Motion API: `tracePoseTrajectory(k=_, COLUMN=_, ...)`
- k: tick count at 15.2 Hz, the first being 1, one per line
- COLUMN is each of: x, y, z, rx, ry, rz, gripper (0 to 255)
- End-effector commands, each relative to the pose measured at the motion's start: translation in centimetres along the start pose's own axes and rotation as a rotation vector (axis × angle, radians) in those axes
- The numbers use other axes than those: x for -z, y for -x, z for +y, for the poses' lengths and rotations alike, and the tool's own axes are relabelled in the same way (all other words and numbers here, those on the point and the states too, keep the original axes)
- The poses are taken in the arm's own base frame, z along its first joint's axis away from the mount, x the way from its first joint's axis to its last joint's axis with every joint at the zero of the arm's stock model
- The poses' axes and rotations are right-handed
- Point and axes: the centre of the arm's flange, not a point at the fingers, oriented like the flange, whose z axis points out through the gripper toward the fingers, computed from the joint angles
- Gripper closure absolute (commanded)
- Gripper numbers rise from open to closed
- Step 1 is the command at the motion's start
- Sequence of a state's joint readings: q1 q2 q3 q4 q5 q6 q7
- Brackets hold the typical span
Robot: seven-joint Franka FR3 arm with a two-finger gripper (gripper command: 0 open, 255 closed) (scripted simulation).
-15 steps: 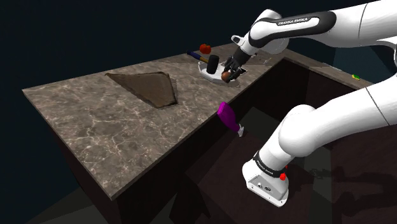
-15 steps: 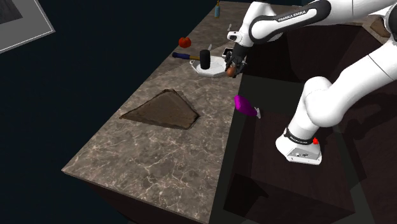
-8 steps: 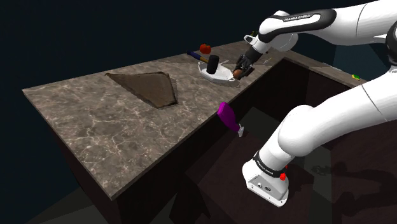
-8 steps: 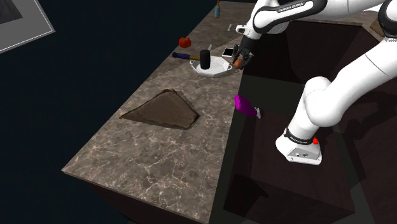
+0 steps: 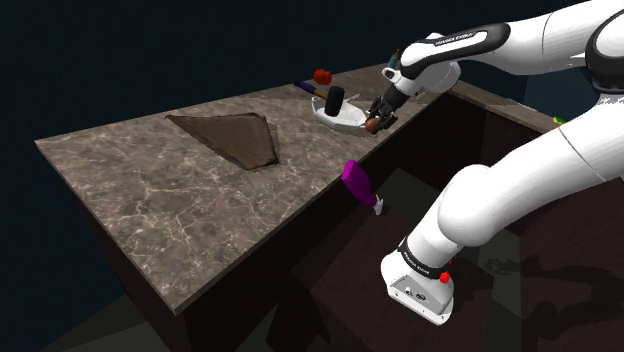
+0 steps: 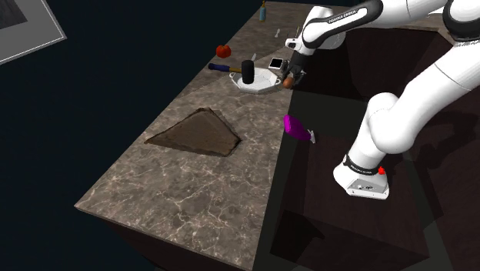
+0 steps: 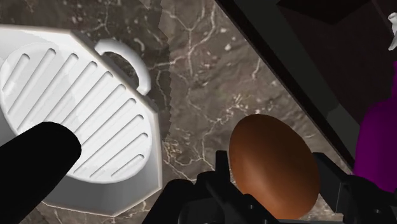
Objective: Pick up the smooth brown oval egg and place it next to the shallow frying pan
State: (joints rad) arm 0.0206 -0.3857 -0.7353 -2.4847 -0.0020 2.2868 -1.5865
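Observation:
A smooth brown egg [image 7: 273,162] sits clasped between my gripper's [image 7: 275,194] black fingers [image 7: 219,173]. In the shoulder view the gripper [image 5: 377,117] holds the egg [image 5: 372,124] low over the marble counter, just right of the pan and close to the counter's edge. The shallow pan [image 5: 338,115] is white and octagonal, with a ribbed floor [image 7: 70,108], a small loop handle and a black cylinder in it. In the second exterior view the egg [image 6: 288,80] hangs beside the pan [image 6: 258,81]. I cannot see whether the egg touches the counter.
A purple bottle [image 5: 357,183] lies below the counter's edge, near the egg [image 7: 378,140]. A red object [image 5: 322,75] and a blue-and-yellow tool [image 5: 305,87] lie behind the pan. A dark triangular patch [image 5: 232,137] marks the counter's middle. The arm's base [image 5: 418,285] stands at lower right.
My gripper has carried the egg from over the pan toward the shoulder view's right, to the counter strip beside the pan. The fingers stayed shut on the egg.

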Motion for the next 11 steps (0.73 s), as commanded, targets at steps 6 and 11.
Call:
tracePoseTrajectory(k=6, x=-3.6, y=1.0, z=-0.3, rx=0.000, ry=0.001, rz=0.000, gripper=255)
tracePoseTrajectory(k=11, x=-6.1, y=1.7, z=-0.6, rx=0.000, ry=0.001, rz=0.000, gripper=255)
